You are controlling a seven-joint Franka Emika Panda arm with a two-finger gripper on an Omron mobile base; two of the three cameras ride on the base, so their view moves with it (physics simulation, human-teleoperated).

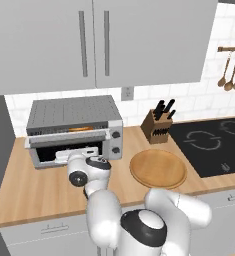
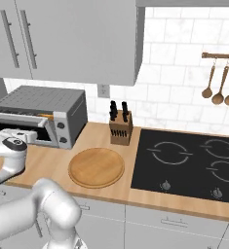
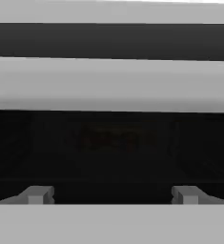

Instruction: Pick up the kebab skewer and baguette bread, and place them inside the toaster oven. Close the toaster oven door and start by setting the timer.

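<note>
Claw (image 3: pixel 111 194) wide apart, holds nothing, right at toaster oven (image 1: pixel 74 131) mouth; bread (image 1: pixel 81 129) inside; plate (image 1: pixel 158 168) near counter front edge

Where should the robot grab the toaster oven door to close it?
Probably the long bar handle along the free edge of the toaster oven door, approached from the front: the door stands partly open, and the wide-open gripper could straddle that straight bar.

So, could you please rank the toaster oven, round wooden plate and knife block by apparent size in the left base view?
1. toaster oven, largest
2. round wooden plate
3. knife block, smallest

The plate lies nearer the camera, but the gaps look clear enough.
</note>
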